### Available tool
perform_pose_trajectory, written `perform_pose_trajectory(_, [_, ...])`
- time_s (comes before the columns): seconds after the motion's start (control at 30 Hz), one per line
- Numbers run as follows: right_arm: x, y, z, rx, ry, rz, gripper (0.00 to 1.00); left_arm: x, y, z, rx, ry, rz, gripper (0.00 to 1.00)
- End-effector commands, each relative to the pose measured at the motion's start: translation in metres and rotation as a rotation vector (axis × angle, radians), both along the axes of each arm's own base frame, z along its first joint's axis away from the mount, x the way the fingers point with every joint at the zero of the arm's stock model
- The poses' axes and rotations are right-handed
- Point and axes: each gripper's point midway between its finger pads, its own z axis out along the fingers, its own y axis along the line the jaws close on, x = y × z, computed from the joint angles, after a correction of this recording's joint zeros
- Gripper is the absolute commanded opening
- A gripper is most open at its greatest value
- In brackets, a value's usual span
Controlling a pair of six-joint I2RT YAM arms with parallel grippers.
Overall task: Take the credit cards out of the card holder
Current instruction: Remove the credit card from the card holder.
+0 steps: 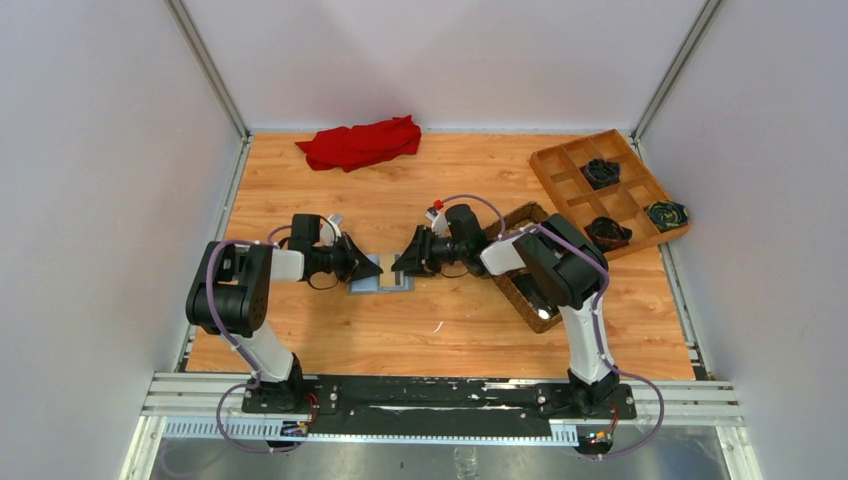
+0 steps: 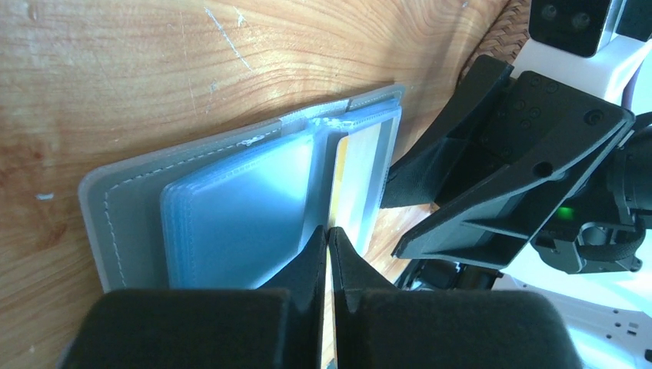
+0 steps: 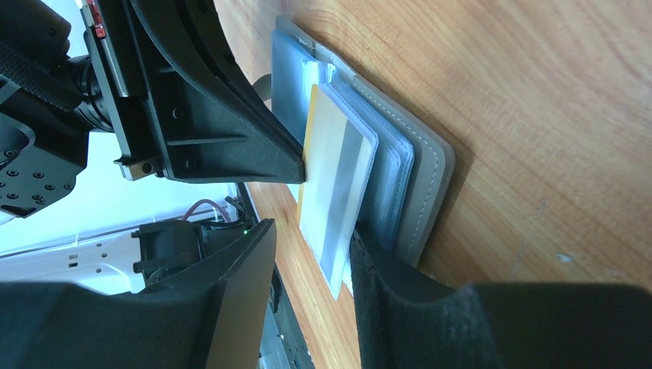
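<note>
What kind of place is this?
Probably a robotics lab test cell: left arm and right arm bolted to a rail, white walls enclosing a wooden table, staged props such as a red cloth.

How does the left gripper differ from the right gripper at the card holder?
The left gripper is shut, pinching an edge of the credit card; the right gripper has its jaws apart. In the top view the left gripper reaches the card holder from the left, and the right gripper from the right. Both are low at the open card holder, with their tips pointing toward each other.
</note>
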Motion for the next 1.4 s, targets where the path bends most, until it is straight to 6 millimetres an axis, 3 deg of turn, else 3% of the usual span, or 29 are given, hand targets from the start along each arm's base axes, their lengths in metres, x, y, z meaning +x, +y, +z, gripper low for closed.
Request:
perform_pose_trajectory(0.0, [0.000,-0.005,-0.017,-0.039,0.024,0.002,0.44,0.005,-0.006,0.008,-0.022,-0.034,-0.026,0.00])
perform_pose_trajectory(0.3, [0.002,-0.015,-0.021,-0.050,0.029,-0.022,0.43,0.006,-0.003,0.013,-0.009,-0.059,-0.002,0.00])
perform_pose_trajectory(0.43, [0.006,-0.025,-0.020,-0.047,0.030,-0.049,0.42,0.008,0.009,0.013,0.013,-0.062,0.051,0.00])
perform_pose_trajectory(0.6, [0.012,-0.033,-0.012,-0.040,0.015,-0.071,0.42,0.007,0.017,0.017,0.014,-0.078,0.077,0.00])
perform_pose_trajectory(0.87, [0.018,-0.030,0.009,-0.006,-0.025,-0.070,0.42,0.005,0.018,0.017,0.013,-0.071,0.090,0.00])
perform_pose_trajectory(1.23, [0.026,-0.038,0.028,-0.066,-0.118,-0.110,0.47,0.005,0.020,0.046,0.005,-0.153,0.124,0.00])
perform_pose_trajectory(1.37, [0.028,-0.037,0.031,-0.062,-0.121,-0.107,0.50,0.002,0.017,0.047,-0.018,-0.142,0.106,0.00])
